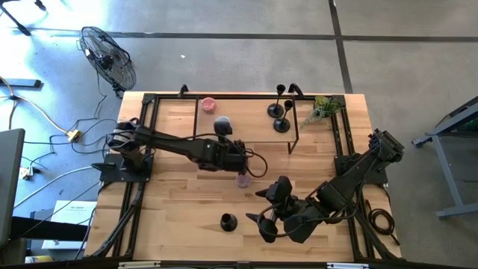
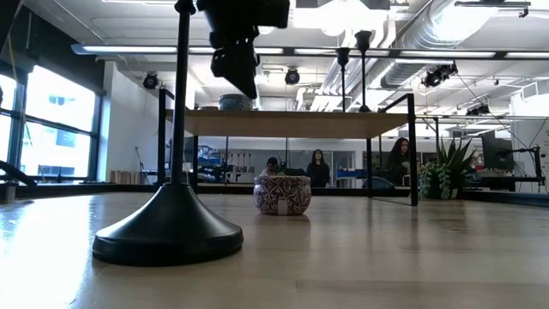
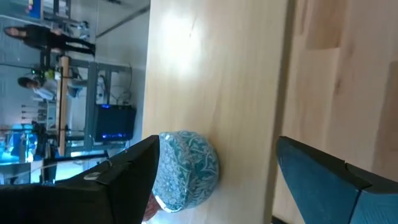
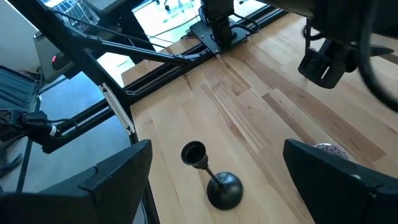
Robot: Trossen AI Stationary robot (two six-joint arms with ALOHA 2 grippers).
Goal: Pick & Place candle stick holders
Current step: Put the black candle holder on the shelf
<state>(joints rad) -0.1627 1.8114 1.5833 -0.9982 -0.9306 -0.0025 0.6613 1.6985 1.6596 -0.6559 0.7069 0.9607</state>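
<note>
Hovering with fingers spread wide and holding nothing: the right claw (image 1: 258, 219), at the near side of the worktop (image 1: 179, 202). Standing upright on the wood just to the left of this claw, a little apart from it and not touched: one candle stick holder (image 1: 228, 221), seen in the right wrist view (image 4: 214, 180) between the two open fingers, farther out, with its round base on the boards and its small cup on top. Standing together on the raised shelf (image 1: 246, 123) far from this claw, at the back of the worktop: two other candle stick holders (image 1: 278, 112), close beside each other, with a small green plant (image 1: 323, 109) to their right. Reaching over the middle of the worktop with fingers also apart and gripping nothing: the left claw (image 1: 240, 155). Lying just ahead of the left claw, seen between its fingers in the left wrist view: a round teal patterned jar (image 3: 185, 169). Sitting just below the left claw, between both claws: a small pink patterned pot (image 1: 242, 180). Resting at the far left of the shelf: a pink bowl (image 1: 208, 104).
</note>
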